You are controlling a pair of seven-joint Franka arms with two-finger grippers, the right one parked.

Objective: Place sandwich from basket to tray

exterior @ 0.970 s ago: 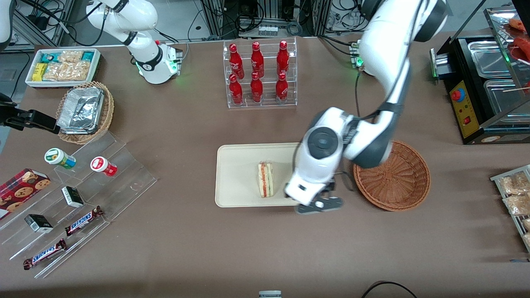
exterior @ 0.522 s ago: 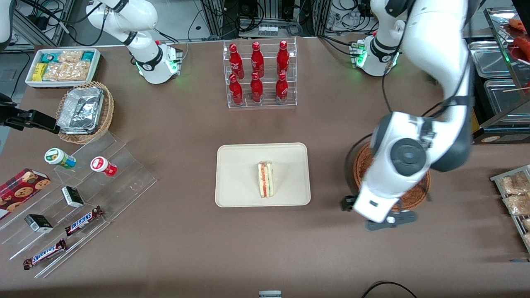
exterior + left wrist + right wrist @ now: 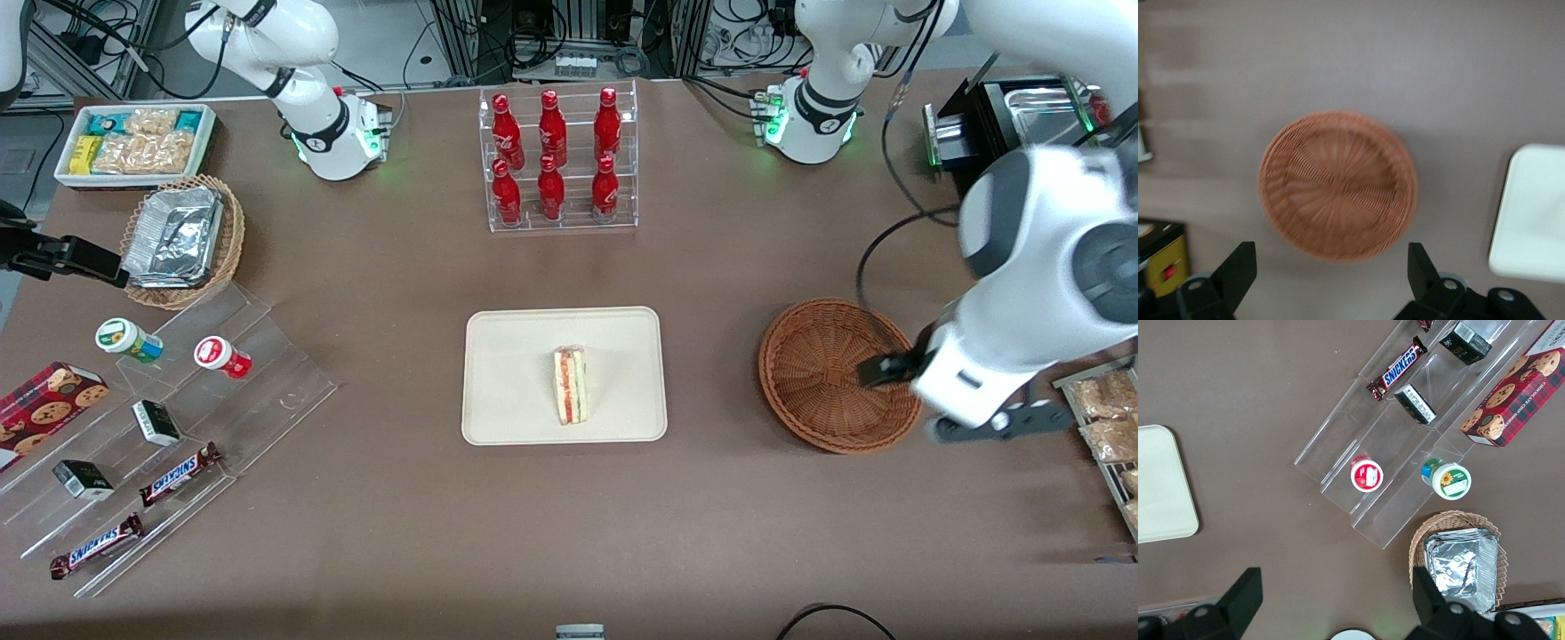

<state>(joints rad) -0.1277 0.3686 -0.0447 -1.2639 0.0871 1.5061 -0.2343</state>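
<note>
The sandwich point(image 3: 570, 385), a wrapped wedge with red and green layers on its edge, lies on the cream tray point(image 3: 507, 356) at mid-table. The round reddish-brown basket point(image 3: 827, 373) beside the tray, toward the working arm's end, holds nothing. My gripper point(image 3: 1330, 267) hangs high above the table next to the basket, and its hand point(image 3: 965, 387) shows at the basket's rim on the working arm's side. It is open, with only the empty basket showing between the fingers point(image 3: 1238, 267), far below. The left wrist view looks down on the basket point(image 3: 1338, 183) and a corner of the tray point(image 3: 1531, 213).
An acrylic rack of red bottles point(image 3: 556, 156) stands farther from the camera than the tray. A warming cabinet point(image 3: 1031, 196) and a rack of snack packets point(image 3: 1102, 418) flank my hand. The tan basket with foil containers point(image 3: 182, 240) and stepped acrylic stand point(image 3: 178, 418) are toward the parked arm's end.
My arm swung from the tray's edge across the basket toward the working arm's end of the table. The sandwich stayed on the tray.
</note>
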